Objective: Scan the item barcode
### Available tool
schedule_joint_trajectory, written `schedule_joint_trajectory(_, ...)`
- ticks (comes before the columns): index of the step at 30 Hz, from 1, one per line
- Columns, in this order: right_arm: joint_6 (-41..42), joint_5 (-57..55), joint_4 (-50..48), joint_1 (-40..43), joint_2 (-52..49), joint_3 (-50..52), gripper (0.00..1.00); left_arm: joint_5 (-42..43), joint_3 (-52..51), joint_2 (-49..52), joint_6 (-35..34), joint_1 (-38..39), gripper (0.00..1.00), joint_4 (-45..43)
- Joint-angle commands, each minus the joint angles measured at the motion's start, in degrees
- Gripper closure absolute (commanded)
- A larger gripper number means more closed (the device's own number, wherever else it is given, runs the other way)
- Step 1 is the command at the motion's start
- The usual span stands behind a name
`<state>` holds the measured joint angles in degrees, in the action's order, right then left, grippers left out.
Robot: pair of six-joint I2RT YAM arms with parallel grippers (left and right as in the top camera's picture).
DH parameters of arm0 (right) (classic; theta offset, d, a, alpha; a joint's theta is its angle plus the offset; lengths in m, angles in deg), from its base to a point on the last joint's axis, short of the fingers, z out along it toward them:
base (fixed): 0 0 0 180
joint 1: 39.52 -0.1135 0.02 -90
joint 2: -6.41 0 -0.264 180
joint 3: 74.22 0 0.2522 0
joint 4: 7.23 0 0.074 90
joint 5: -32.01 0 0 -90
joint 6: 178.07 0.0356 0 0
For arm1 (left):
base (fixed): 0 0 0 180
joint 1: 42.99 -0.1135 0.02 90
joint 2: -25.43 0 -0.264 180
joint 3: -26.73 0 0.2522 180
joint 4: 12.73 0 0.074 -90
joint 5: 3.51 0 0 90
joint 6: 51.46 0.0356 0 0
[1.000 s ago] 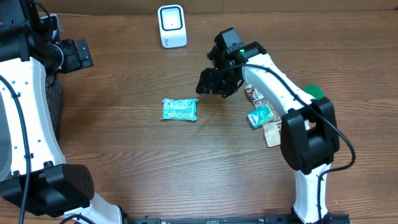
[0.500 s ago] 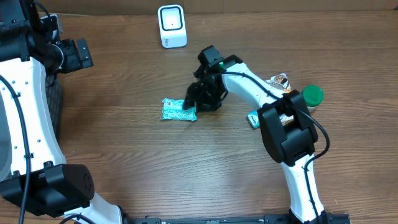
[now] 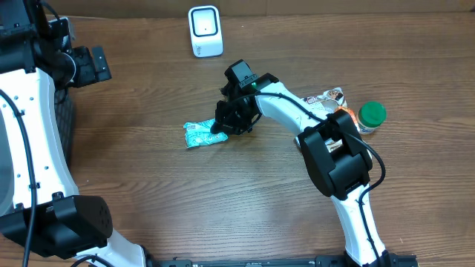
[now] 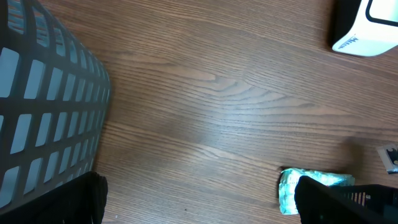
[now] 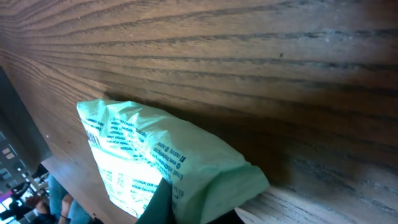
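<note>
Where the R arm stretches from its base at lower right up & left toward frame centre, wrist tipped down, the R gripper [image 3: 227,121] sits at the right end of the packet [image 3: 199,135], jaws clamped tight on that edge. Its wrist cam shows the teal packet [image 5: 155,155] crumpled, near corner pinched at bottom of frame, the rest lying on the table [image 5: 280,62]. In overhead the packet lies just left of centre, slightly tilted, well below the scanner [image 3: 205,31] at top centre. L arm is drawn back at upper left, L gripper [image 3: 90,65] pointing right, jaws spread wide, holding nothing. Its cam looks down past the basket [image 4: 43,118] at left edge, w/ scanner [image 4: 367,25] top right & packet [image 4: 314,185] bottom right. Jar [image 3: 371,113] w/ green lid stands at right, near the R arm.
</note>
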<state>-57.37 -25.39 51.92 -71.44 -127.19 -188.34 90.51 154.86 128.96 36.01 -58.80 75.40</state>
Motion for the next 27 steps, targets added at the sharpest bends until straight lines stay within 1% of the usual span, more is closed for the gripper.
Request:
schedule_joint_trajectory(1,-2.56,0.26,-0.2,1.07,-1.42,0.87,0.96,-0.15,0.11,0.63,1.27,-0.2,0.0,-0.04)
schedule_joint_trajectory(7,-11.17,14.12,-0.11,4.87,1.05,0.85,0.96,-0.15,0.11,0.63,1.27,-0.2,0.01,-0.04)
schedule_joint_trajectory(10,-14.97,19.21,0.46,7.08,4.81,0.87,0.96,-0.15,0.11,0.63,1.27,-0.2,0.0,-0.04)
schedule_joint_trajectory(16,-19.26,18.64,5.01,10.32,15.87,0.87,0.96,-0.15,0.11,0.63,1.27,-0.2,0.0,-0.04)
schedule_joint_trajectory(20,-19.23,16.81,7.21,11.8,23.37,0.87,0.96,-0.15,0.11,0.63,1.27,-0.2,0.0,-0.04)
schedule_joint_trajectory(22,-19.21,13.25,9.2,12.02,27.76,0.87,0.96,-0.15,0.11,0.63,1.27,-0.2,0.0,-0.04)
schedule_joint_trajectory(24,-19.19,10.49,10.84,12.02,30.45,0.87,0.96,-0.17,0.11,0.63,1.27,-0.2,0.0,-0.02)
schedule_joint_trajectory(27,-19.19,9.42,12.57,12.02,33.66,0.87,0.96,-0.15,0.11,0.63,1.27,-0.2,0.0,-0.04)
